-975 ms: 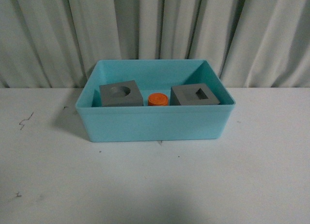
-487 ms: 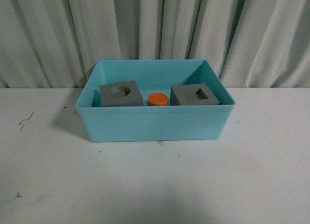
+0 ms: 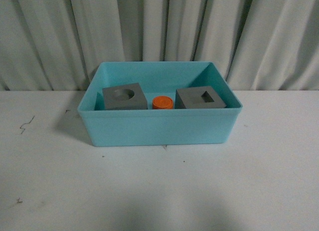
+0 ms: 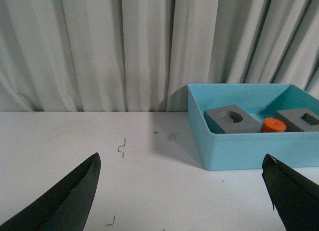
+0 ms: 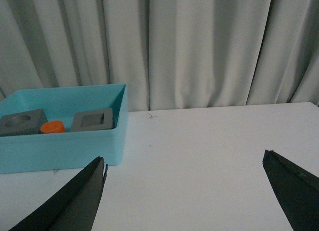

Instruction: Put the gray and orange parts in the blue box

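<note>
The blue box (image 3: 159, 126) stands on the white table at the middle back. Inside it sit the gray cube with a round recess (image 3: 124, 97), the orange cylinder (image 3: 163, 102) and the gray cube with a square recess (image 3: 200, 98). The box also shows in the left wrist view (image 4: 249, 148) with the round-recess cube (image 4: 230, 119), the orange cylinder (image 4: 273, 125) and the square-recess cube (image 4: 303, 119). In the right wrist view the box (image 5: 60, 146) holds the same parts. My left gripper (image 4: 182, 163) and right gripper (image 5: 184, 163) are open, empty and over bare table, away from the box.
A pleated white curtain (image 3: 159, 26) hangs behind the table. Small dark marks (image 3: 25, 125) dot the white tabletop on the left. Neither arm shows in the front view.
</note>
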Controlling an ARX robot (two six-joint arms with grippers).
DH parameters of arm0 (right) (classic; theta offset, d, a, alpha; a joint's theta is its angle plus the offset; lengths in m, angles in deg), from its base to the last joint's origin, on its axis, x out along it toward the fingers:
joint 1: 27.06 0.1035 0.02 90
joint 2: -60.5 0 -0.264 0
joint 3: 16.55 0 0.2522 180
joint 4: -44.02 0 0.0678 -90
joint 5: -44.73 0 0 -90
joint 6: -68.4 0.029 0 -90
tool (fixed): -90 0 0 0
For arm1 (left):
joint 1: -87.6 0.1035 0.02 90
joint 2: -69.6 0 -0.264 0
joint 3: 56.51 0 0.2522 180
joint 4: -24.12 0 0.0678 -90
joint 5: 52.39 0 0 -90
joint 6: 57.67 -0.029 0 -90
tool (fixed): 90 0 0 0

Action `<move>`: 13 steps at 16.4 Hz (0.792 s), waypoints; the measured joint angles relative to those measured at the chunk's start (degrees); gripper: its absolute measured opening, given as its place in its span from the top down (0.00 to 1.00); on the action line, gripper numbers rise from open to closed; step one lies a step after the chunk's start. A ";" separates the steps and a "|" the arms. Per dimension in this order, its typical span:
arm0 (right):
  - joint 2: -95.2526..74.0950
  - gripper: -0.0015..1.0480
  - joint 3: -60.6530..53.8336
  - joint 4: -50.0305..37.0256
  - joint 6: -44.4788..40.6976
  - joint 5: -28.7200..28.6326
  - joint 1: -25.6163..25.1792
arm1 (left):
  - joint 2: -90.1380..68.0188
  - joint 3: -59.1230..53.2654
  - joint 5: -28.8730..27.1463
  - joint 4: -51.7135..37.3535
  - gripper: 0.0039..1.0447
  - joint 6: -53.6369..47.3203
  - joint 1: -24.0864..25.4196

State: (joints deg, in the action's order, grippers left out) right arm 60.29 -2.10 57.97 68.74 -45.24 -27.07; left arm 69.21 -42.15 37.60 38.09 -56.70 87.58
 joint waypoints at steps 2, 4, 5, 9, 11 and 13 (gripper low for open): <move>0.00 0.06 0.00 0.00 0.00 0.00 0.00 | 0.00 0.00 0.00 0.00 0.06 0.00 0.00; 0.00 0.06 0.00 0.02 0.00 0.00 0.00 | 0.00 0.00 0.00 0.00 0.06 0.00 0.00; 0.00 0.06 0.00 0.02 0.00 0.00 0.00 | 0.00 0.00 0.00 0.00 0.06 0.00 0.00; 0.00 0.06 0.00 0.02 0.00 0.00 0.00 | 0.00 0.00 0.00 0.00 0.06 0.00 0.00; 0.00 0.06 0.00 0.02 0.00 0.00 0.00 | 0.00 0.00 0.00 0.00 0.06 0.00 0.00; 0.00 0.06 0.00 0.00 0.00 0.00 0.00 | 0.00 0.02 0.00 0.00 0.06 0.00 0.00</move>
State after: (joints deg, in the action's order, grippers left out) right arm 60.29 -2.10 57.97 68.74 -45.24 -27.07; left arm 69.21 -42.12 37.60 38.09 -56.70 87.58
